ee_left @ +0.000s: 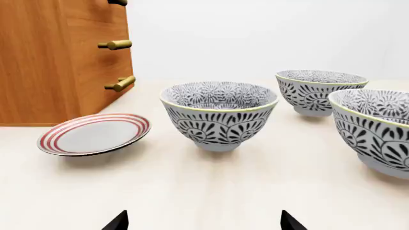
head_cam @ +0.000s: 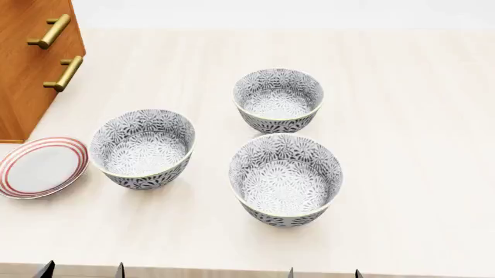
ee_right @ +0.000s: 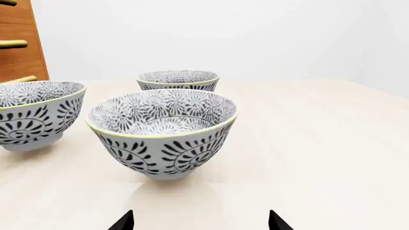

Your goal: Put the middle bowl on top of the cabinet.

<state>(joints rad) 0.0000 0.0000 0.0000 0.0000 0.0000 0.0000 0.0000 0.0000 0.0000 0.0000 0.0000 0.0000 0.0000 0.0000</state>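
The cabinet [head_cam: 31, 69] stands at the far left of the surface [head_cam: 418, 116], with the red-ringed plate [head_cam: 39, 167] lying flat just in front of it. Its top is out of every view, so I cannot say how much room is there.

Three look-alike bowls stand upright in a triangle, none touching. The first bowl [head_cam: 143, 147] is the one at the back. The middle bowl [head_cam: 279, 99] is, by my judgement, the one just beside the plate, nearest to the cabinet, second in order from back to front. The third bowl [head_cam: 286, 176] is farthest from the cabinet and nearest to the robot.

The left gripper [head_cam: 83, 271] is open, only its two tips showing at the near edge, and it faces the middle bowl. The right gripper [head_cam: 325, 272] is also open and faces the third bowl, with the first bowl straight behind that one.

The middle bowl lies ahead of the left gripper, well apart. The left arm looks nearer, with no other bowl in its way. The left arm is on the cabinet's side.

The surface is pale, flat and bare beyond the bowls.
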